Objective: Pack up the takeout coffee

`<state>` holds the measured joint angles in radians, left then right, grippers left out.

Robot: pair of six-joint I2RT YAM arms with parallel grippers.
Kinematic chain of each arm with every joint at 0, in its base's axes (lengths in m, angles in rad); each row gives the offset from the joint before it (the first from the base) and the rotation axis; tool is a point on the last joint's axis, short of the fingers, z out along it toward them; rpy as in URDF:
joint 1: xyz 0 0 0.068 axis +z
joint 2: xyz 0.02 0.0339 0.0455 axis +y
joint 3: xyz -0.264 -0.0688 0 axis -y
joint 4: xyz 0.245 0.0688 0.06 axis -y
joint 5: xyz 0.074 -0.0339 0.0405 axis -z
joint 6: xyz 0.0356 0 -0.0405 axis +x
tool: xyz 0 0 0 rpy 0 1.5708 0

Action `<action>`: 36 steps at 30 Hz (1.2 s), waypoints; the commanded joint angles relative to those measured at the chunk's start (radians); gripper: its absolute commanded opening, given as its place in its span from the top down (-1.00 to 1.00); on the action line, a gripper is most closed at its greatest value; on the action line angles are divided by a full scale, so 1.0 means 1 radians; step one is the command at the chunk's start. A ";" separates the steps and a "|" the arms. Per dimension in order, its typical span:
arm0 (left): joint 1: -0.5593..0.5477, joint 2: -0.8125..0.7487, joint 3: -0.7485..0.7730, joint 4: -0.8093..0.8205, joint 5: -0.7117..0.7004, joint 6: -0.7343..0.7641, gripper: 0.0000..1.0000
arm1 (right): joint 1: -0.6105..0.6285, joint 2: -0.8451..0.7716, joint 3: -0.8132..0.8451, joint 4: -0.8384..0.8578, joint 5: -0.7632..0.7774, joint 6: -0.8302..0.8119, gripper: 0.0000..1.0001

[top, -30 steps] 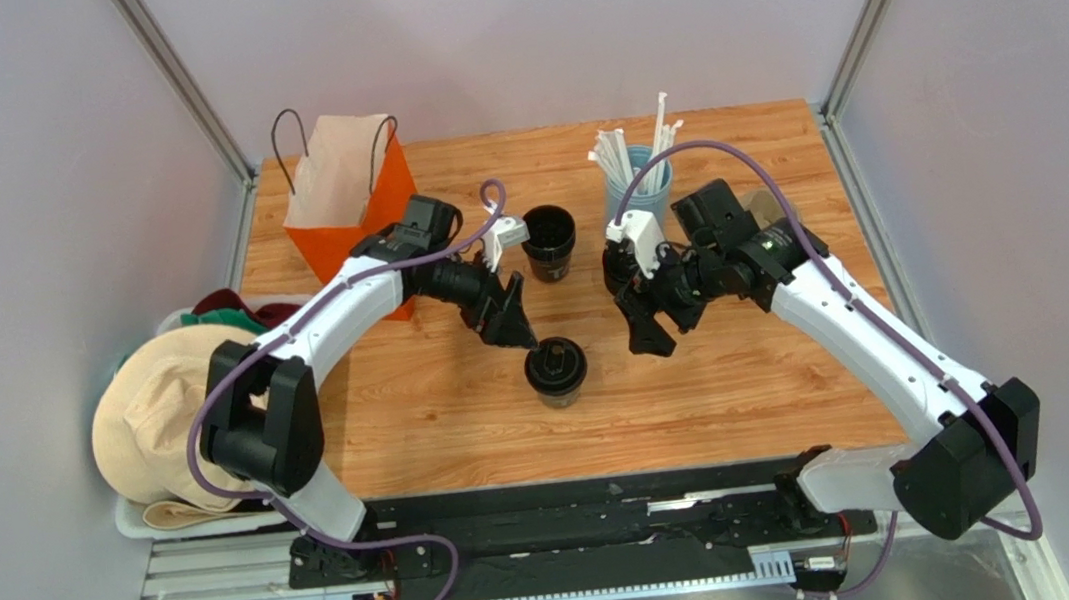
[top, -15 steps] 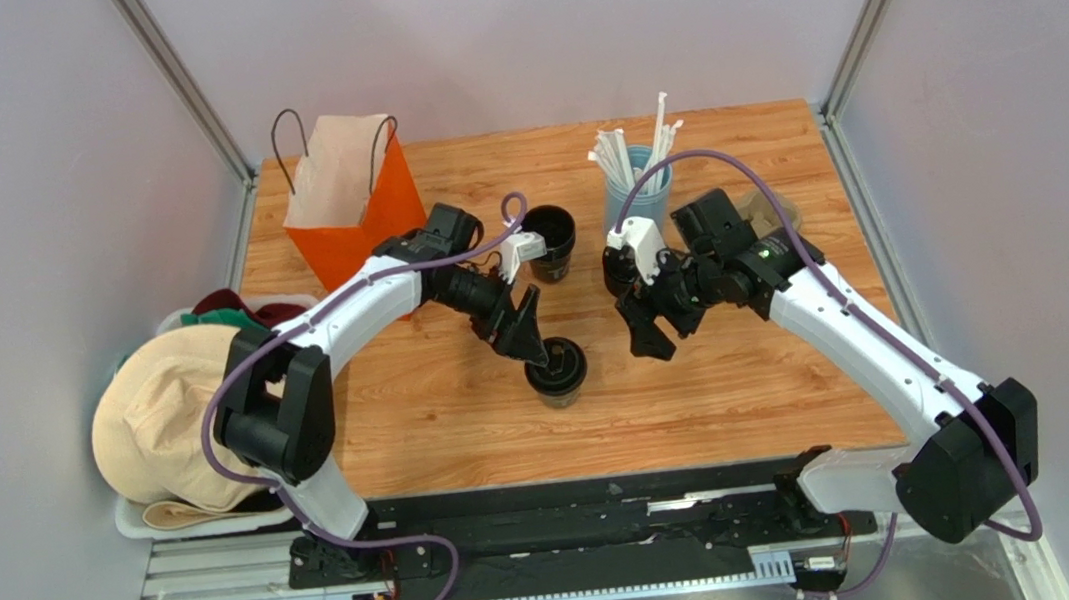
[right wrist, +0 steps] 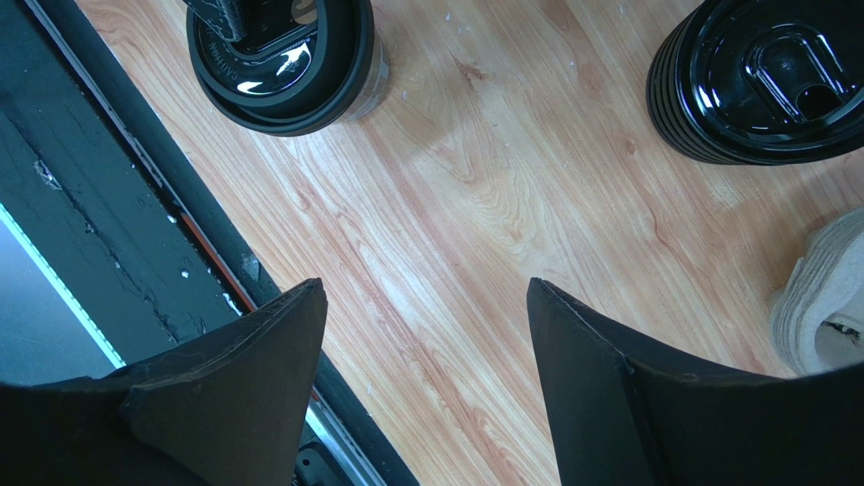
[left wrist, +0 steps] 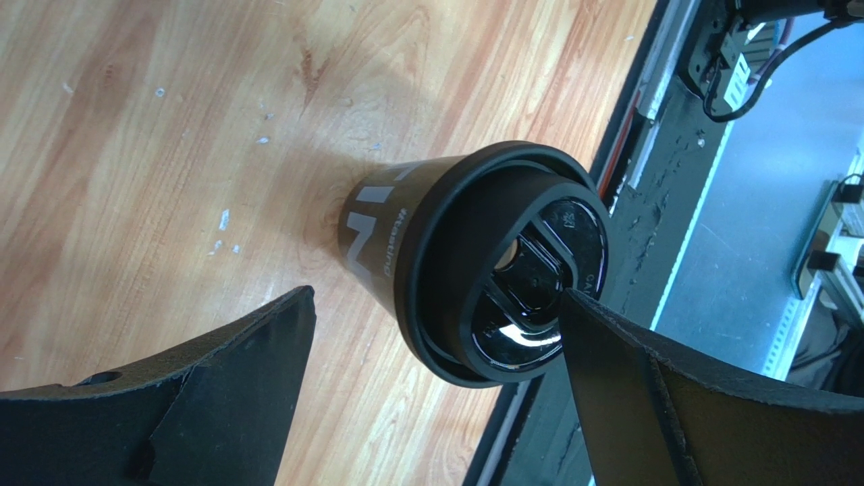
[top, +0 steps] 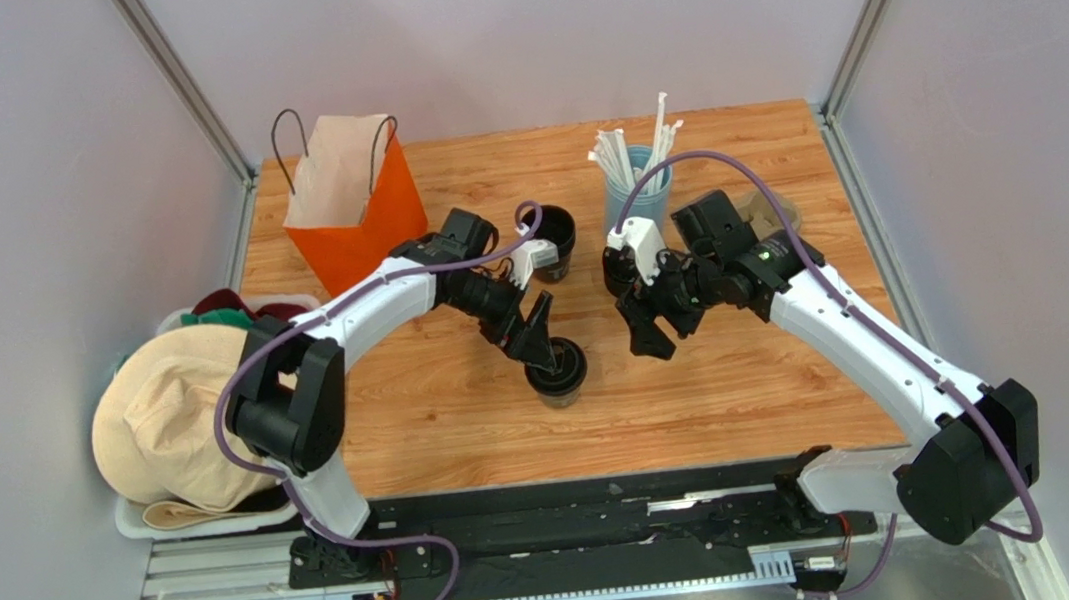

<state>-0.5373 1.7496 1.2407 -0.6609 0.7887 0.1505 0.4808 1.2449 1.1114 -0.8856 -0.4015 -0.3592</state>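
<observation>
**Around the coffee cup (top: 556, 370): both grippers open, nothing held**

Toward the near edge of the wooden table (top: 748, 397) the coffee cup is stood upright, with its black lid (left wrist: 512, 289) fitted. The left gripper (top: 535, 330) is set over the cup with its fingers spread wide, one to each side. One fingertip is seen across the lid's rim, but contact cannot be told. The right gripper (top: 645, 325) is held just right of the cup, apart from it, its fingers parted above bare wood.

A stack of black lids (top: 549, 238) is placed behind the cup. A pale blue cup of white straws (top: 633, 176) is set farther back and to the right. An orange paper bag (top: 349, 208) is stood behind and left of the cup. Well to its right, the edge of some cardboard trays (right wrist: 821, 299) is glimpsed.

White lettering (left wrist: 375, 238) is printed on the cup's side, but it is tilted and cannot be read.
</observation>
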 commanded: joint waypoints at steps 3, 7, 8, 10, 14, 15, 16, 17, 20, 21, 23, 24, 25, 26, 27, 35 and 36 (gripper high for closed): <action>-0.003 0.011 0.031 0.041 -0.005 -0.026 -0.97 | -0.004 -0.033 -0.004 0.036 -0.008 -0.003 -0.51; -0.003 0.036 0.046 0.043 -0.006 -0.035 -0.98 | -0.004 -0.032 -0.005 0.037 -0.013 -0.004 -0.50; -0.003 0.039 0.052 0.043 -0.009 -0.037 -0.97 | -0.002 -0.030 -0.005 0.037 -0.014 -0.006 -0.49; -0.003 0.053 0.060 0.040 -0.017 -0.043 -0.97 | -0.002 -0.027 -0.005 0.037 -0.016 -0.006 -0.49; -0.003 0.064 0.060 0.049 -0.042 -0.054 -0.96 | -0.001 -0.024 -0.007 0.037 -0.016 -0.007 -0.48; -0.003 0.064 0.059 0.055 -0.049 -0.057 -0.96 | -0.002 -0.024 -0.007 0.037 -0.016 -0.007 -0.48; -0.003 0.065 0.057 0.061 -0.063 -0.060 -0.96 | -0.002 -0.024 -0.007 0.036 -0.016 -0.007 -0.48; -0.001 0.067 0.055 0.064 -0.069 -0.062 -0.93 | -0.002 -0.022 -0.007 0.037 -0.016 -0.007 -0.48; 0.000 0.076 0.051 0.070 -0.098 -0.066 -0.89 | -0.002 -0.019 -0.007 0.036 -0.016 -0.009 -0.48; 0.000 0.076 0.049 0.073 -0.109 -0.068 -0.87 | -0.002 -0.019 -0.007 0.037 -0.017 -0.007 -0.48; 0.002 0.079 0.048 0.078 -0.138 -0.074 -0.83 | -0.001 -0.018 -0.007 0.037 -0.017 -0.006 -0.48; 0.003 0.080 0.049 0.078 -0.152 -0.075 -0.82 | -0.001 -0.013 -0.005 0.039 -0.016 -0.004 -0.48; 0.007 0.085 0.048 0.080 -0.170 -0.078 -0.80 | -0.001 -0.012 -0.004 0.039 -0.016 -0.003 -0.47; 0.014 0.087 0.049 0.081 -0.177 -0.080 -0.78 | 0.001 -0.010 -0.002 0.045 -0.016 0.002 -0.47; 0.017 0.091 0.049 0.081 -0.178 -0.081 -0.77 | 0.001 -0.004 0.001 0.046 -0.016 0.005 -0.47; 0.036 0.073 0.032 0.103 -0.178 -0.085 -0.65 | 0.025 0.024 0.019 0.050 0.001 0.019 -0.46; 0.036 0.071 0.032 0.101 -0.171 -0.081 -0.65 | 0.030 0.022 0.019 0.050 0.003 0.019 -0.46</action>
<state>-0.5060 1.8057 1.2839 -0.5674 0.7284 0.0383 0.4938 1.2625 1.1095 -0.8703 -0.4015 -0.3538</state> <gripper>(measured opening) 0.831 0.734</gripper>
